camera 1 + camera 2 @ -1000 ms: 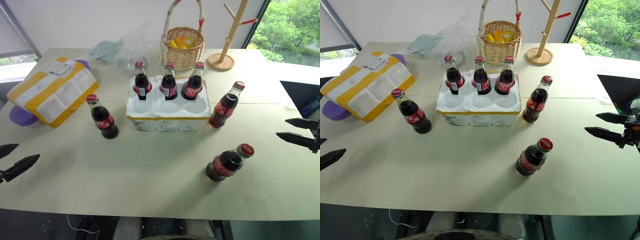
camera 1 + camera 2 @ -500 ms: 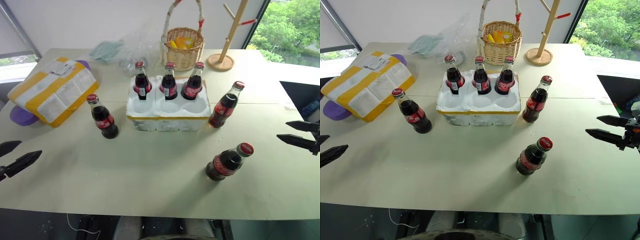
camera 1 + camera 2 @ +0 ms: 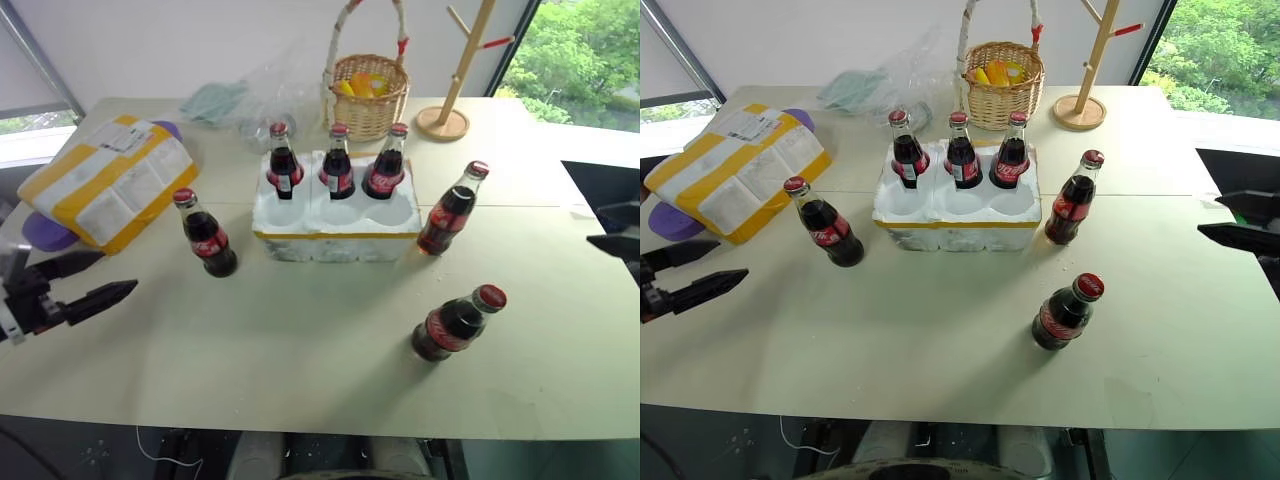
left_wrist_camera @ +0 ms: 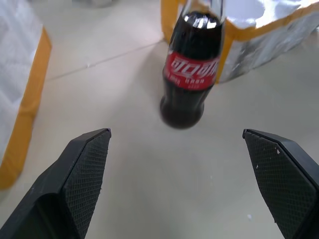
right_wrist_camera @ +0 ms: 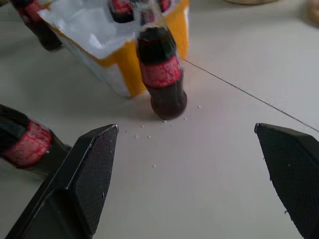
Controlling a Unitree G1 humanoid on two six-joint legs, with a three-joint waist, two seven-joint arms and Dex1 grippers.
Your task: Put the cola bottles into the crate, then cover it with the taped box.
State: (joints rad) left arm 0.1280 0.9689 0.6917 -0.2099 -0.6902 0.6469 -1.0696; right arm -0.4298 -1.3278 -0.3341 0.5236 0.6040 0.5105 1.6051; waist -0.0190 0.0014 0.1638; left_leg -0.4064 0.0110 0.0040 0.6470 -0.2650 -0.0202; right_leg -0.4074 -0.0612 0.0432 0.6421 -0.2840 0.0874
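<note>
Since moving inward, left tool [image 3: 95,280] nearer bottle [image 3: 206,236].

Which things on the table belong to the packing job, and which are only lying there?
Job: three cola bottles in the crate; three more standing on the table, left, right and near right; the taped box.

Lying about: wicker basket, wooden stand, plastic bag, purple thing under the taped box.
</note>
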